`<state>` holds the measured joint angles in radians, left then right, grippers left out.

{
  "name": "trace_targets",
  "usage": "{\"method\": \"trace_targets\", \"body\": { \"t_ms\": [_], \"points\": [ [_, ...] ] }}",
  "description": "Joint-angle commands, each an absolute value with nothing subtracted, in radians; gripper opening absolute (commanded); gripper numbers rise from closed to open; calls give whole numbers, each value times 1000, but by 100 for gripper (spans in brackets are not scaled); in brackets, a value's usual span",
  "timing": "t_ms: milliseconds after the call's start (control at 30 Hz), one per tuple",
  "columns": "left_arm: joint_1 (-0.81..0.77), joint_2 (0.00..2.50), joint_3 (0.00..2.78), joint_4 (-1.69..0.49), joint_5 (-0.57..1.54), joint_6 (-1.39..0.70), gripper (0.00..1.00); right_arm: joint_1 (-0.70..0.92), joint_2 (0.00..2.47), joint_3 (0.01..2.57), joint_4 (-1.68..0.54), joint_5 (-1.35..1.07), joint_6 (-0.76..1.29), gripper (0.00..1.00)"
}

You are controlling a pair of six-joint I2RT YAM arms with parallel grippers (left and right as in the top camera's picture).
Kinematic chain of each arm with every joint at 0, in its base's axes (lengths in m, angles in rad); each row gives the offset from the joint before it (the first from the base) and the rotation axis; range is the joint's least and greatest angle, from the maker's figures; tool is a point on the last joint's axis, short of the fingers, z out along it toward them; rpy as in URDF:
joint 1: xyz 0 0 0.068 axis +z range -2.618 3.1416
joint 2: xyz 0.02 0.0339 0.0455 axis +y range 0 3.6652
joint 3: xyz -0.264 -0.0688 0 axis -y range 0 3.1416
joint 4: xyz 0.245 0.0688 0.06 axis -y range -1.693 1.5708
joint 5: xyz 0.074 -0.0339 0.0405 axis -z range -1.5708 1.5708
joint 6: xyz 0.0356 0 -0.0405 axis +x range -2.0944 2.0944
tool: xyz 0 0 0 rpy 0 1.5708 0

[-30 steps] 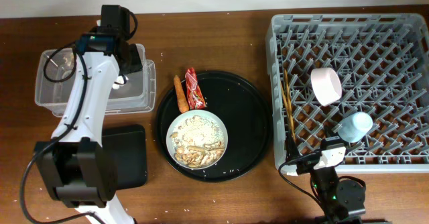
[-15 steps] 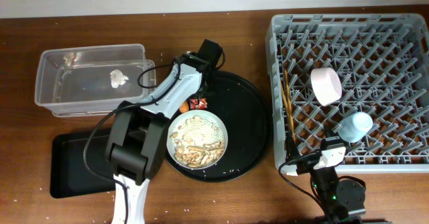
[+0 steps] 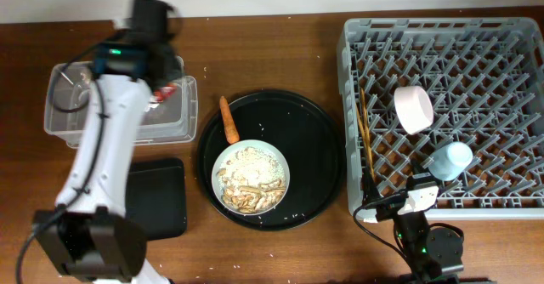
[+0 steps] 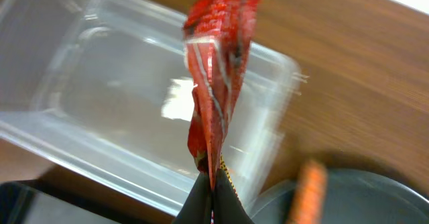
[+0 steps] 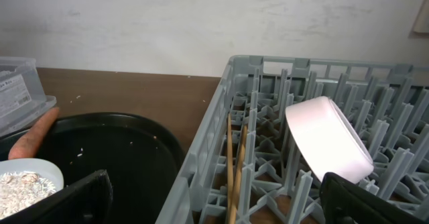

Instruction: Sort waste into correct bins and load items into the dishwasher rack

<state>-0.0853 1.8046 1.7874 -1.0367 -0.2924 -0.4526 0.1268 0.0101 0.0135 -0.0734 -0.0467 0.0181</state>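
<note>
My left gripper is shut on the lower end of the small red wrapper, which hangs above the right part of the clear tub; from overhead the wrapper shows at the tub's right end. A pale blur in the tub looks like the tissue. The carrot and the plate of rice lie on the round tray. In the rack sit the white bowl, blue cup and chopsticks. My right gripper stands open at the rack's front left corner.
The round black tray fills the middle of the table. The shallow black rectangular tray lies in front of the clear tub, partly under my left arm. Rice grains are scattered on the round tray and the wood.
My left gripper went to the round tray, shut on the red wrapper, and carried it back left over the clear tub. The right arm has not moved.
</note>
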Motion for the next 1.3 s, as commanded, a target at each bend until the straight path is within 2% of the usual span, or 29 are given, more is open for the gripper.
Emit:
{"method": "trace_targets", "body": {
  "t_ms": [0,67,100,133,200,333,400,500,633,667,800,933,1067,1133,1200,1267],
  "points": [
    [23,1918,1771,-1011,-198,-340,13,131,4,6,-73,-56,15,98],
    [33,1946,1772,-987,-177,-279,23,131,4,6,-73,-56,15,98],
    [27,1938,1774,-999,-117,-267,31,131,4,6,-73,-56,15,98],
    [-12,1924,1774,-1018,-23,-268,62,131,4,6,-73,-56,15,98],
    [-79,1926,1773,-1052,-64,-267,65,131,4,6,-73,-56,15,98],
    [-310,1951,1685,-1031,-136,-381,62,131,4,6,-73,-56,15,98],
    [-382,2041,1601,-942,-153,-502,53,131,4,6,-73,-56,15,98],
    [-390,2147,1595,-924,-145,-535,46,131,4,6,-73,-56,15,98],
    [-389,2199,1595,-912,-226,-554,46,131,4,6,-73,-56,15,98],
    [-389,2199,1595,-903,-226,-553,27,131,4,6,-73,-56,15,98],
    [-360,2165,1742,-1003,-226,-533,15,131,4,6,-73,-56,15,98],
    [-351,2037,1900,-1211,-254,-478,12,131,4,6,-73,-56,15,98],
    [-348,1872,1882,-1615,-310,-619,11,131,4,6,-73,-56,15,98],
    [-321,1819,1749,-1631,-301,-659,11,131,4,6,-73,-56,15,98],
    [-260,1742,1555,-1555,-266,-668,11,131,4,6,-73,-56,15,98],
    [-121,1631,1329,-1438,-205,-666,11,131,4,6,-73,-56,15,98]
  ]
}}
